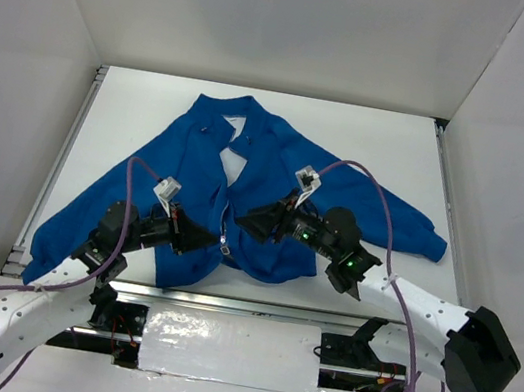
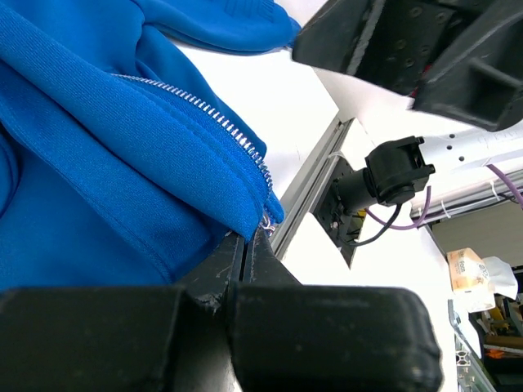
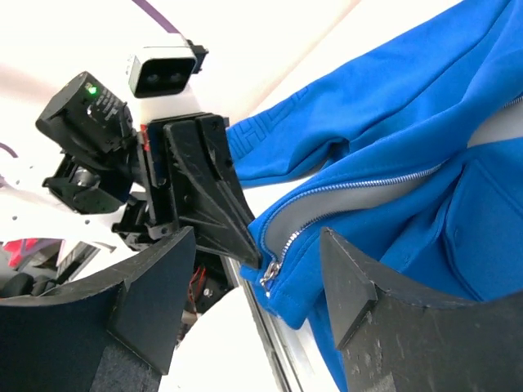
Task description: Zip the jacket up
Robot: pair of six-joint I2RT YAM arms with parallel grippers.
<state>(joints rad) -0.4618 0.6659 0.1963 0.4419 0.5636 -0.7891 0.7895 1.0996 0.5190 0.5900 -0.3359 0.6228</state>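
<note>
The royal-blue jacket (image 1: pixel 276 173) lies spread on the white table, collar at the far side and its front partly open over white lining. My left gripper (image 1: pixel 217 240) is shut on the jacket's bottom hem beside the zipper's lower end. The left wrist view shows its jaws (image 2: pixel 247 237) closed on the blue hem, with silver zipper teeth (image 2: pixel 204 110) running up from there. My right gripper (image 1: pixel 243 217) is open and hovers just over the same hem. In the right wrist view (image 3: pixel 261 278) the silver zipper slider (image 3: pixel 268 276) sits between its spread fingers, next to the left gripper's tip (image 3: pixel 245 245).
An aluminium rail (image 1: pixel 223 301) runs along the table's near edge right below the hem. White walls (image 1: pixel 16 92) enclose the table on three sides. A purple cable (image 1: pixel 383 202) arcs over the jacket's right sleeve. A white sheet (image 1: pixel 230 348) lies between the arm bases.
</note>
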